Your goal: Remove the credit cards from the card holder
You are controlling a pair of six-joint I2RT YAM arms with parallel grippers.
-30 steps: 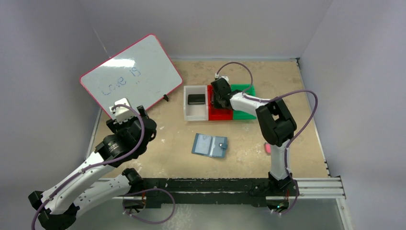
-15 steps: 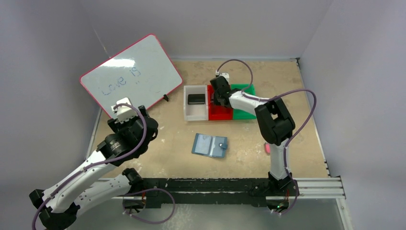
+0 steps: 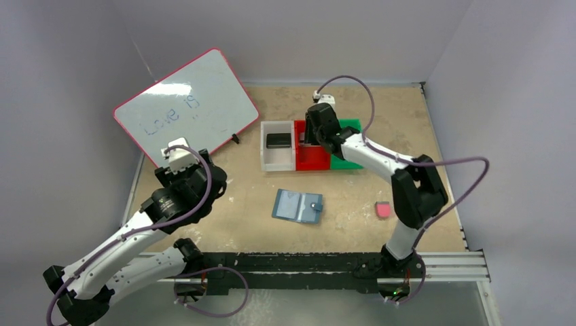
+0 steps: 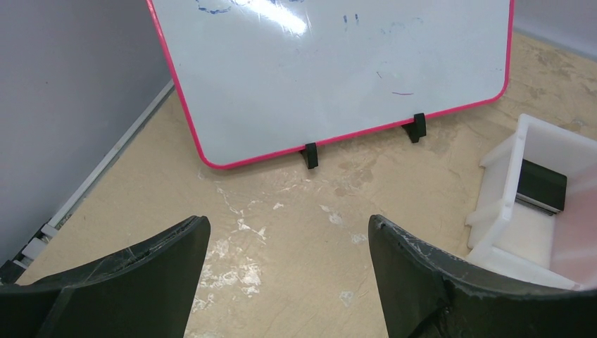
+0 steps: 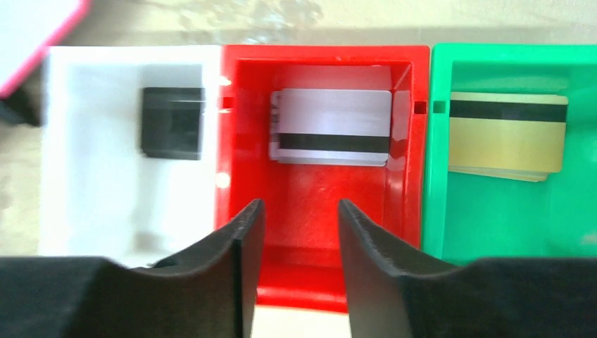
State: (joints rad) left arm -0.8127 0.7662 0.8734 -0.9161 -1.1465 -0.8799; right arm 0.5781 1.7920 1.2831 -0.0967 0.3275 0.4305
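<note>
Right jaws: partly apart in the right wrist view, with nothing between them; they hang over the near part of the red bin (image 5: 401,211).
Silvery-grey card (image 5: 331,127): lies flat in the red bin, stripe side up, towards its far wall and apart from the jaws.
Other credit cards: a black card (image 5: 174,123) in the white bin (image 5: 91,197) at frame left, a gold card (image 5: 507,134) in the green bin (image 5: 493,211) at frame right.
Card holder (image 3: 297,206): lies open on the table (image 3: 238,190) at the centre of the top view, well apart from both arms; whether any card is left in its pockets I cannot tell.
Left jaws: wide and empty, above bare table near the whiteboard (image 4: 338,63).
Step in hand: probably the let-go and pull-out from the red bin.
Doing it well: raise the right arm (image 3: 367,153) straight up until the jaws clear the bin's rim, then swing towards the holder; a sideways move too low could catch the wall and shift the bins.
Watch for: the card sticking to a pad and lifting with it.
</note>
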